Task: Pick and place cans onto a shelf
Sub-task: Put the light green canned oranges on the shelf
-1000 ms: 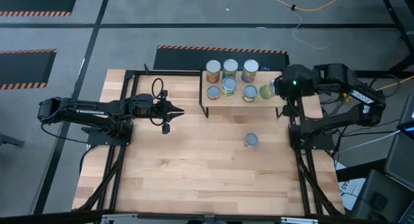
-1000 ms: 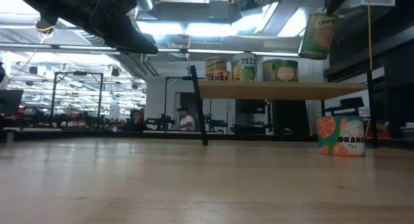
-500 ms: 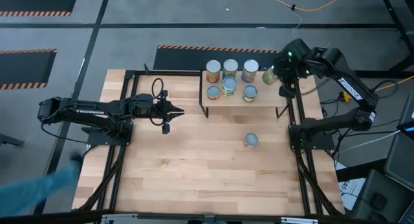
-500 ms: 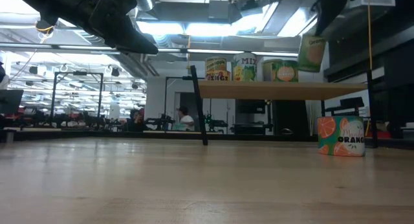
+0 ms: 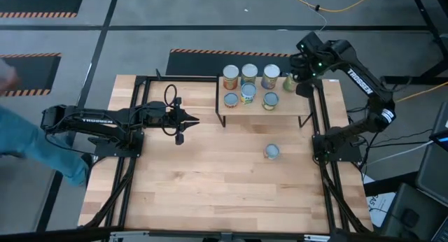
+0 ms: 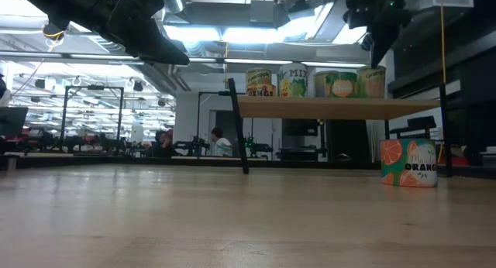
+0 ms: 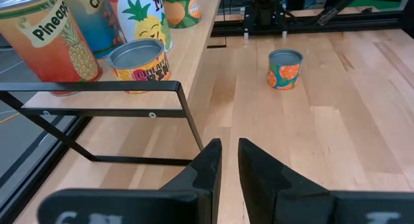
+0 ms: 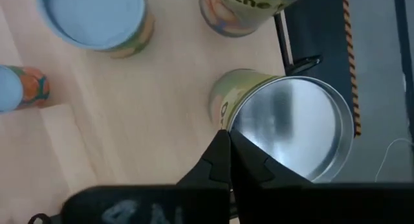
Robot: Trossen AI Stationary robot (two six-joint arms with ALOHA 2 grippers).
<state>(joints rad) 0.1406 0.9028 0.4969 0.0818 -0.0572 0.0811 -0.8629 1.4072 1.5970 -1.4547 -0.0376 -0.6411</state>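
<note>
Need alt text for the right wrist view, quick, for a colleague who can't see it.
The right gripper's fingers are shut on the rim of a green-labelled can with a silvery top, over the light wood shelf. Two more cans stand on the shelf beyond it, and a small orange can sits on the table below.

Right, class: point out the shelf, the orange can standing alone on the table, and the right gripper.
shelf (image 5: 294, 109): high view, bare right part of its board.
orange can (image 6: 408, 163): low view, its label.
right gripper (image 5: 297, 73): high view, between its fingertips.
</note>
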